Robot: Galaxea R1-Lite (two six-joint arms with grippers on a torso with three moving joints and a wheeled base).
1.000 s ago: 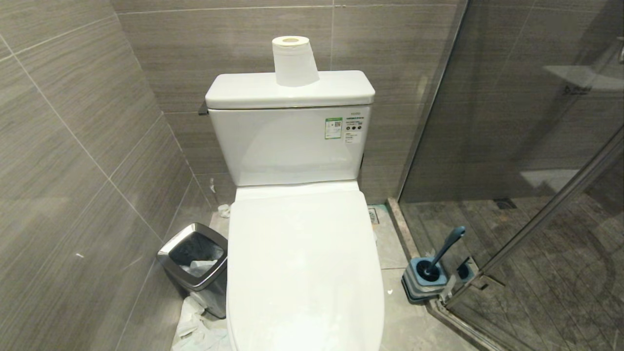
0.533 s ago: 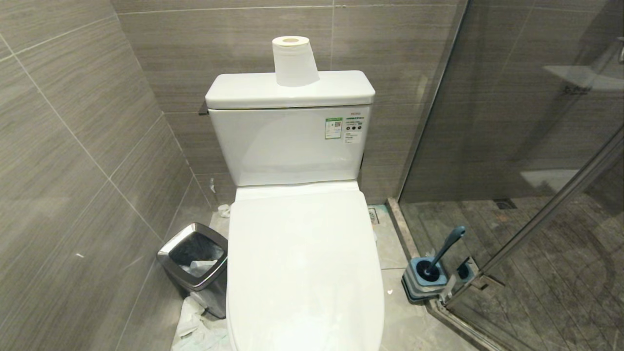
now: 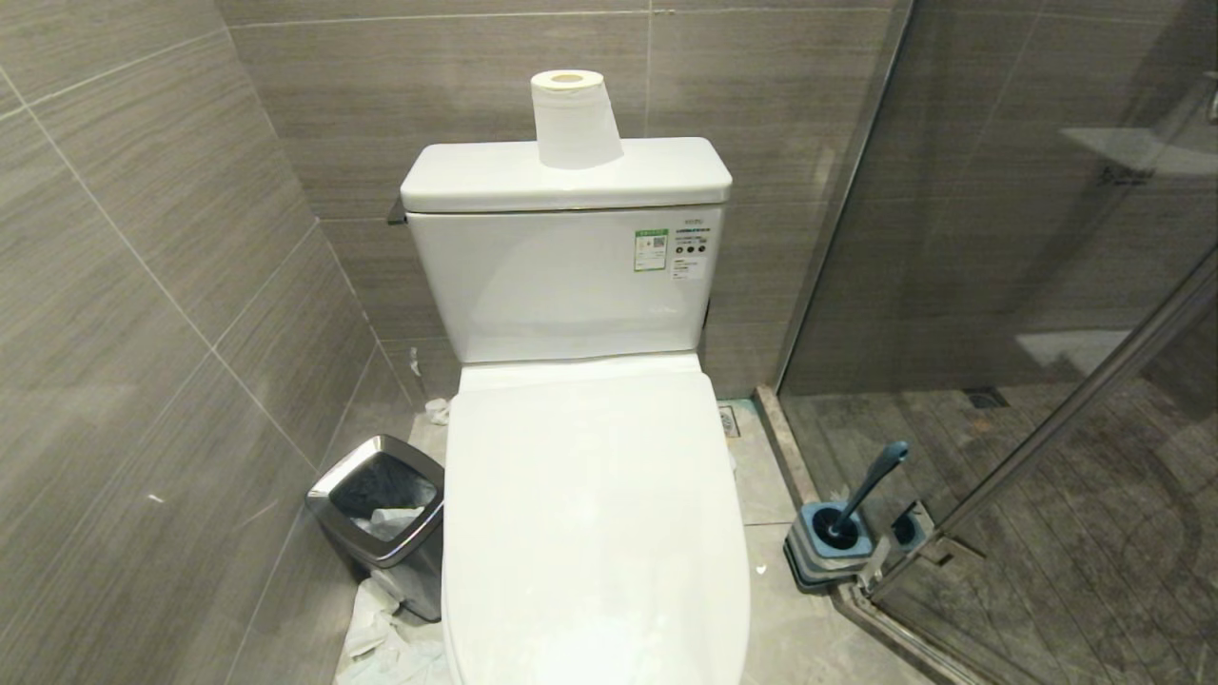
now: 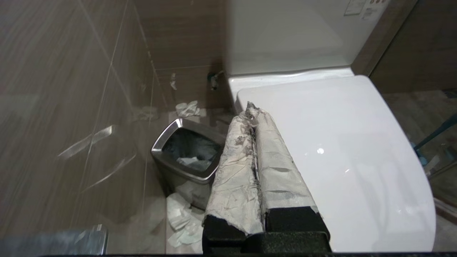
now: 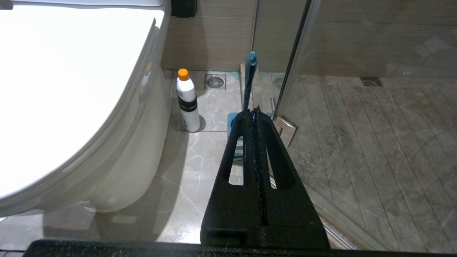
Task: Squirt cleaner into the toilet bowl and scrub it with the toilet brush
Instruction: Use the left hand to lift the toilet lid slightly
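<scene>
Over glossy lid (image 4: 335,142): left hand (image 4: 251,107) pressed together (paper-wrapped) | right hand (image 5: 254,110) likewise, by slim toilet brush (image 5: 250,80)

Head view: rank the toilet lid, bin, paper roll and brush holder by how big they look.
1. toilet lid
2. bin
3. paper roll and brush holder: near alike, and the roll stands farther off, so I won't rank them.

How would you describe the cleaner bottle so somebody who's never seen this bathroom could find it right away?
Start at the white toilet bowl and look at the floor by its side, toward the glass shower door. The cleaner bottle stands upright there, near the floor drain. It is slim and white with an orange cap, unlike the blue toilet brush nearby.
</scene>
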